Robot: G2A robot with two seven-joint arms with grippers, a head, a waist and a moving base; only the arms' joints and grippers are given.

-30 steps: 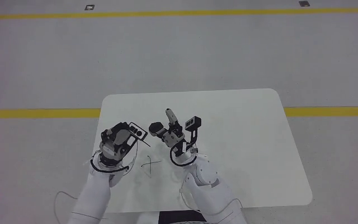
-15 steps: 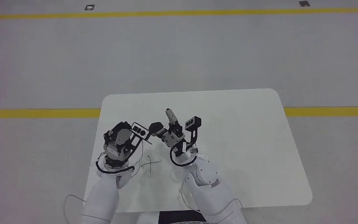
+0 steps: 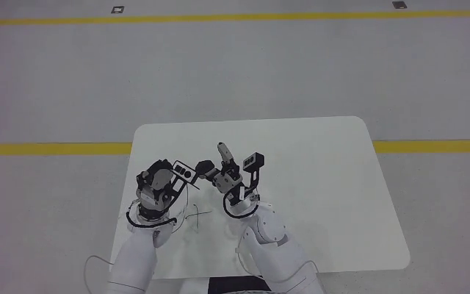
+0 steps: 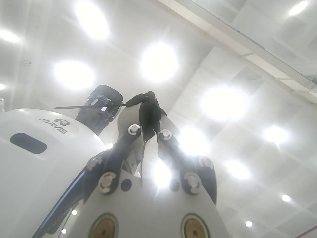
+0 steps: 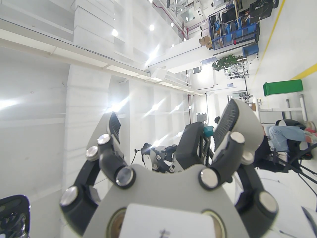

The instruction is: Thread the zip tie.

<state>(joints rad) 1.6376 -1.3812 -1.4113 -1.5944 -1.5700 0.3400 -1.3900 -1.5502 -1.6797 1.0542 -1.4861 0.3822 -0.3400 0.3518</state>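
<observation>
Left fingers [image 4: 126, 120] clamp the black zip tie [image 4: 136, 99] by the worktop's [image 3: 330, 147] left edge; right fingers [image 5: 226, 117] gape; its thin tail could flex and miss.

Thin black zip tie [image 4: 74, 107] between left end effector [image 4: 147, 117] fingertips, tail sideways.

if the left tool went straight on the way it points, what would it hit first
Nothing nearby, as far as the left wrist view shows: the left tool, shut on the zip tie, points up at open air and the far ceiling. Depth is hard to judge.
</observation>
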